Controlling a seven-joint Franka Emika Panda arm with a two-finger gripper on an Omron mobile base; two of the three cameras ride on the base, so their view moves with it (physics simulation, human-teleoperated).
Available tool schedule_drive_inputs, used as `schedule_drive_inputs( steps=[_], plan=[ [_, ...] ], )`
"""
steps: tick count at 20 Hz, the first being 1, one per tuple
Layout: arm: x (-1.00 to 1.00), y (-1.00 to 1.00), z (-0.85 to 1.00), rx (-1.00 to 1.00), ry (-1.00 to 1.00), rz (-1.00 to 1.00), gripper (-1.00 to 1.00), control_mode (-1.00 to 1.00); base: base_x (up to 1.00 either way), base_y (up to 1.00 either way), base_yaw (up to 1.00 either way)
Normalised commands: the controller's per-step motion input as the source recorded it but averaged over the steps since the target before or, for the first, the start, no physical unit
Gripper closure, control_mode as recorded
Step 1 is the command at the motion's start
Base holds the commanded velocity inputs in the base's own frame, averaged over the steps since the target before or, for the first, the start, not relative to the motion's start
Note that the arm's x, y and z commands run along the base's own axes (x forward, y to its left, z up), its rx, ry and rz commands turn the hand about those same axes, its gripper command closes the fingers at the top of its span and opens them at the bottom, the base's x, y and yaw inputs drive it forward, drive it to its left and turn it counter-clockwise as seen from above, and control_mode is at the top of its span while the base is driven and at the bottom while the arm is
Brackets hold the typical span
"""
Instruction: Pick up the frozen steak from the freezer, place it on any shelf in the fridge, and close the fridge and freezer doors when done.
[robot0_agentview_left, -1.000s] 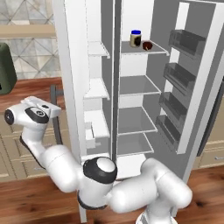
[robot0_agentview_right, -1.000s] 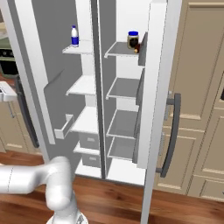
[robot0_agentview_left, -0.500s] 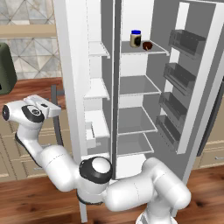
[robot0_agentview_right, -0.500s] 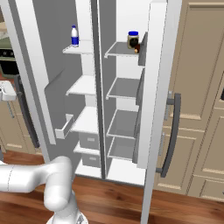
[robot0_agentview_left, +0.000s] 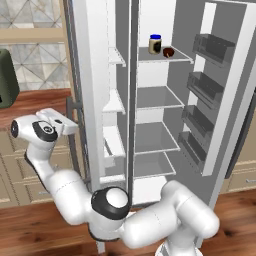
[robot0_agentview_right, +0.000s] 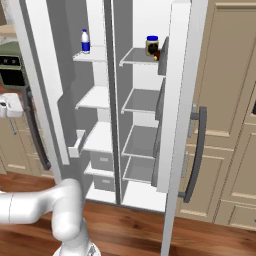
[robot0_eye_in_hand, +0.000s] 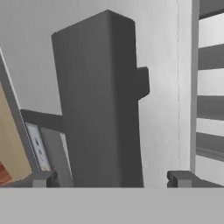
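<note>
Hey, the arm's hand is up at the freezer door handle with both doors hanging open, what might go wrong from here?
1. The gripper is open astride the dark freezer door handle; a skewed push might let the handle slip out.
2. The arm's elbow sits low in front of the freezer door, so the swinging door might hit it.
3. The fridge door stands wide open and may be missed.

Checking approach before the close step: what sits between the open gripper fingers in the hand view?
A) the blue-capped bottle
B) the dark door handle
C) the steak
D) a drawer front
B: the dark door handle fills the gap between the fingertips of the open gripper.
</note>
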Motion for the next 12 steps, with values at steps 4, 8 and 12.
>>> schedule_drive_inputs(
  steps=[4, 8, 12],
  plan=[
    [0.36, -1.0, 0.01, 0.0, -0.04, 0.0, -1.0, -1.0, 0.0, 0.0, 0.0],
    [0.39, -1.0, 0.12, 0.01, 0.0, 0.0, -1.0, -1.0, 0.0, 0.0, 0.0],
    [0.49, -1.0, 0.19, 0.03, 0.0, 0.0, -1.0, -1.0, 0.0, 0.0, 0.0]
  ],
)
